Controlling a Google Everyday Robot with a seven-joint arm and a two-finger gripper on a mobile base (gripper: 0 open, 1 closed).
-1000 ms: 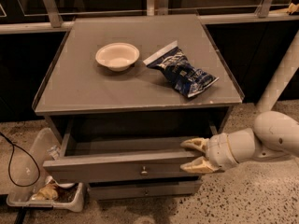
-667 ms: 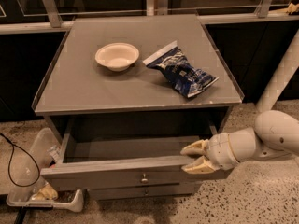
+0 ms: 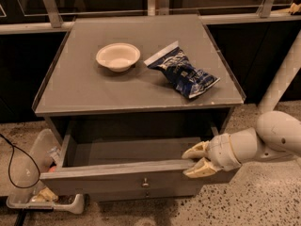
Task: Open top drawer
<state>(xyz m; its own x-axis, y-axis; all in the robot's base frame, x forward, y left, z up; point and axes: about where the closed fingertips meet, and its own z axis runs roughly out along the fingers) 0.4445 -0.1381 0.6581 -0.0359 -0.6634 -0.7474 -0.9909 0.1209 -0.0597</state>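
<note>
While a white bowl (image 3: 118, 56) and blue snack bag (image 3: 182, 72) lie on the cabinet top (image 3: 94, 86), the top drawer (image 3: 127, 180) stands pulled out beneath; at right, the gripper (image 3: 197, 159) clasps its front edge between both fingers.

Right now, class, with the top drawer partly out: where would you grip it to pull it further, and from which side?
Grip the top edge of the top drawer front, coming from above, one finger inside and one outside. That thin exposed lip offers two flat faces. The gripper already sits at the lip's right end. The small round knob at centre is the alternative, approached from the front.
</note>
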